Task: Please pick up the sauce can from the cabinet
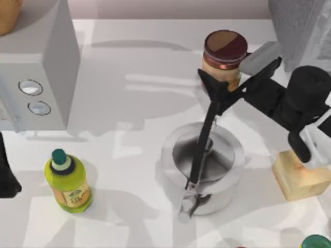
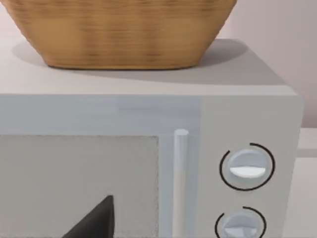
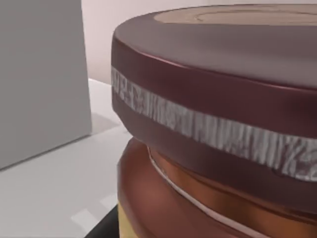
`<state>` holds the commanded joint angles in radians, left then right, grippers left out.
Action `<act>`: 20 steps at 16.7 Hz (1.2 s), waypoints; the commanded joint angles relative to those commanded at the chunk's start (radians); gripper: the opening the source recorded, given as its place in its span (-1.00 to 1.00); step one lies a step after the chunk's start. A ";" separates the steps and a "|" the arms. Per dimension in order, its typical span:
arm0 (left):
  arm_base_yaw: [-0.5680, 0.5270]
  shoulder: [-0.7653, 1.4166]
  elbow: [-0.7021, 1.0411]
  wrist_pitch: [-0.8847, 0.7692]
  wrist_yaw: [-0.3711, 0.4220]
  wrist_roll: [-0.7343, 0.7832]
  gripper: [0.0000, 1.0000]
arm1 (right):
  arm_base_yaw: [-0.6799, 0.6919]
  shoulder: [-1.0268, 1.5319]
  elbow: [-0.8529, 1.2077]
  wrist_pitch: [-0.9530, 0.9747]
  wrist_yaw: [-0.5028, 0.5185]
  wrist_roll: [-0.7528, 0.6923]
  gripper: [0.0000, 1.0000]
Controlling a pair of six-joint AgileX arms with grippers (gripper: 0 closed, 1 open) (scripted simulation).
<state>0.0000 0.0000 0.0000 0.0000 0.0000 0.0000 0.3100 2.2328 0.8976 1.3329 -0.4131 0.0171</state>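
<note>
The sauce can [image 1: 225, 47] has a brown and dark-red round top and an orange-tan side. It is at the back right of the table, near the grey cabinet [image 1: 302, 20]. My right gripper [image 1: 232, 67] is shut on it, with one dark finger [image 1: 213, 85] on its left front and a dark finger [image 1: 260, 57] on its right. In the right wrist view the sauce can's lid and rim [image 3: 213, 99] are very close. My left gripper [image 1: 6, 175] is parked at the table's left edge, facing the microwave.
A grey microwave [image 1: 46, 62] stands at the back left with a woven basket [image 2: 119, 34] on top. A yellow-green bottle [image 1: 70, 181] stands front left. A steel pot [image 1: 230, 155] with a dark long utensil [image 1: 199, 155] sits just in front of the can. A wooden block [image 1: 300, 178] lies under the right arm.
</note>
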 joint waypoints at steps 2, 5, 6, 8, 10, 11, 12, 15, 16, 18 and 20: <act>0.000 0.000 0.000 0.000 0.000 0.000 1.00 | -0.004 0.036 0.050 -0.010 0.012 0.004 -1.00; 0.000 0.000 0.000 0.000 0.000 0.000 1.00 | 0.026 0.102 0.161 -0.028 0.031 -0.002 -1.00; 0.000 0.000 0.000 0.000 0.000 0.000 1.00 | 0.038 0.122 0.196 -0.035 0.038 -0.004 -1.00; 0.000 0.000 0.000 0.000 0.000 0.000 1.00 | 0.059 0.159 0.242 -0.054 0.049 -0.007 -1.00; 0.000 0.000 0.000 0.000 0.000 0.000 1.00 | 0.068 0.184 0.258 -0.069 0.055 -0.007 -1.00; 0.000 0.000 0.000 0.000 0.000 0.000 1.00 | 0.069 0.185 0.258 -0.070 0.056 -0.007 -1.00; 0.000 0.000 0.000 0.000 0.000 0.000 1.00 | 0.069 0.185 0.258 -0.070 0.056 -0.007 -1.00; 0.000 0.000 0.000 0.000 0.000 0.000 1.00 | 0.069 0.185 0.258 -0.070 0.056 -0.007 -0.85; 0.000 0.000 0.000 0.000 0.000 0.000 1.00 | 0.069 0.185 0.258 -0.070 0.056 -0.007 -0.70; 0.000 0.000 0.000 0.000 0.000 0.000 1.00 | 0.069 0.185 0.258 -0.070 0.056 -0.007 -0.40; 0.000 0.000 0.000 0.000 0.000 0.000 1.00 | 0.069 0.185 0.258 -0.070 0.056 -0.007 -0.10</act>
<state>0.0000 0.0000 0.0000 0.0000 0.0000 0.0000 0.3788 2.4180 1.1560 1.2631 -0.3573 0.0099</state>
